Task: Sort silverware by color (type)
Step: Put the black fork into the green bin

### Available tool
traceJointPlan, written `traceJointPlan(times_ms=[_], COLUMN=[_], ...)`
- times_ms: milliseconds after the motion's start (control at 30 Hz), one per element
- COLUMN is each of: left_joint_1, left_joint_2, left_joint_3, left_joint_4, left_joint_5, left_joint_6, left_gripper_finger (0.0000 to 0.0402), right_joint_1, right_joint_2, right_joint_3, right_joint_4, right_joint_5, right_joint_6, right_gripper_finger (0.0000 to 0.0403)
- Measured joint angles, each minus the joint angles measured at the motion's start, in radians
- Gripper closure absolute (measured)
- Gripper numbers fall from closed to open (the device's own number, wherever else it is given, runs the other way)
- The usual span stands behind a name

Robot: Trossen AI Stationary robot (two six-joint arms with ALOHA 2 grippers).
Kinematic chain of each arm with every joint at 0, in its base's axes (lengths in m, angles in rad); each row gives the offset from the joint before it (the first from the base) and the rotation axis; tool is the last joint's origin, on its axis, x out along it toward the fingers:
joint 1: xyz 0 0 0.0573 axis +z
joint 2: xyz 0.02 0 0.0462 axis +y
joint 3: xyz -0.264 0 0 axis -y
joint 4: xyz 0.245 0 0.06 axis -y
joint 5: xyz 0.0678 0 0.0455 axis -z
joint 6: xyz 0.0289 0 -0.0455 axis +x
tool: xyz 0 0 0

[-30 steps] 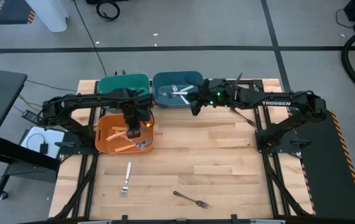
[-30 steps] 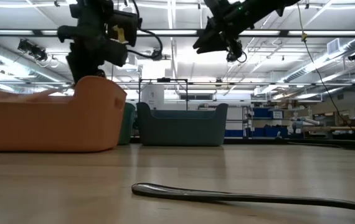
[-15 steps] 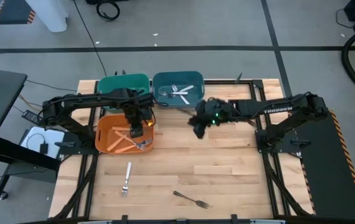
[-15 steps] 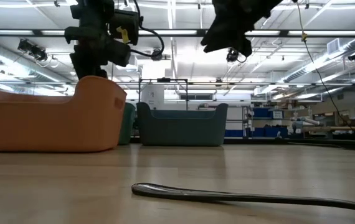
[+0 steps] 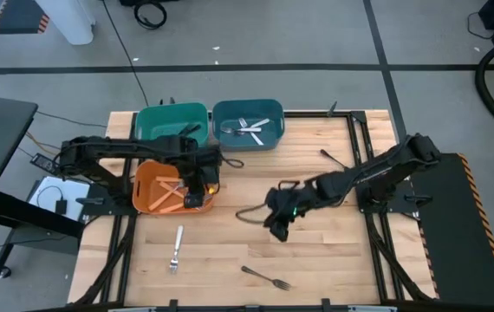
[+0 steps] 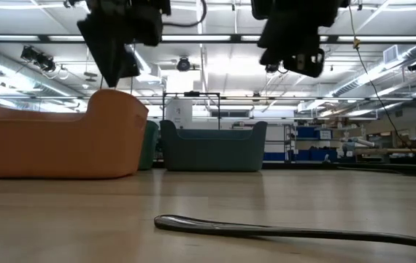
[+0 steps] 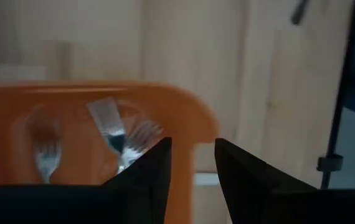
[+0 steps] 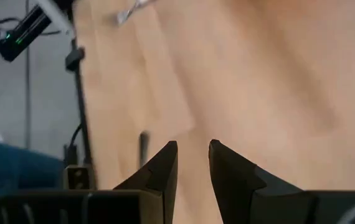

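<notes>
Three forks lie flat on the wooden table: a silver one (image 5: 176, 250) near left, a dark one (image 5: 266, 278) at the near edge, which is also the dark fork (image 6: 281, 231) in front in the low view, and a black one (image 5: 334, 159) far right. My left gripper (image 5: 198, 179) hangs open over the orange bin's (image 5: 147, 195) right end. Silver forks (image 7: 118, 134) lie in that bin. My right gripper (image 5: 277, 224) is open over bare wood at mid-table, nothing between its fingers (image 8: 165, 163). Silver forks (image 5: 249, 128) lie in the blue bin (image 5: 269, 139).
A green bin (image 5: 165, 117) stands at the far edge beside the blue one, just behind the orange bin. Black frame rails (image 5: 364, 173) run along the table's sides. Bare wood lies between the bins and the near forks.
My right gripper has swung from above the blue bin toward the near edge and now hangs over mid-table. My left gripper has shifted slightly toward the near right over the orange bin.
</notes>
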Motion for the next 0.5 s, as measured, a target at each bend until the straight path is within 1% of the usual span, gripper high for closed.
traceJointPlan(times_ms=[133,267,400,500], left_joint_1=[-0.067,-0.109,-0.128,-0.129], left_joint_2=[0.000,0.000,0.000,0.000], left_joint_3=[0.025,0.030,0.030,0.030], left_joint_4=[0.001,0.009,0.020,0.033], left_joint_5=[0.000,-0.020,-0.056,-0.062], left_joint_6=[0.000,0.000,-0.025,-0.043], left_gripper_finger=[0.0270,0.0270,0.0270,0.0270], right_joint_1=[0.080,0.165,0.235,0.267], right_joint_2=[0.054,0.116,0.175,0.221], right_joint_3=[0.000,0.000,0.000,0.000], right_joint_4=[0.042,0.079,0.109,0.173], right_joint_5=[-0.048,-0.098,-0.098,-0.095], right_joint_6=[0.062,0.050,0.063,0.080], right_gripper_finger=[0.0305,0.0305,0.0305,0.0305])
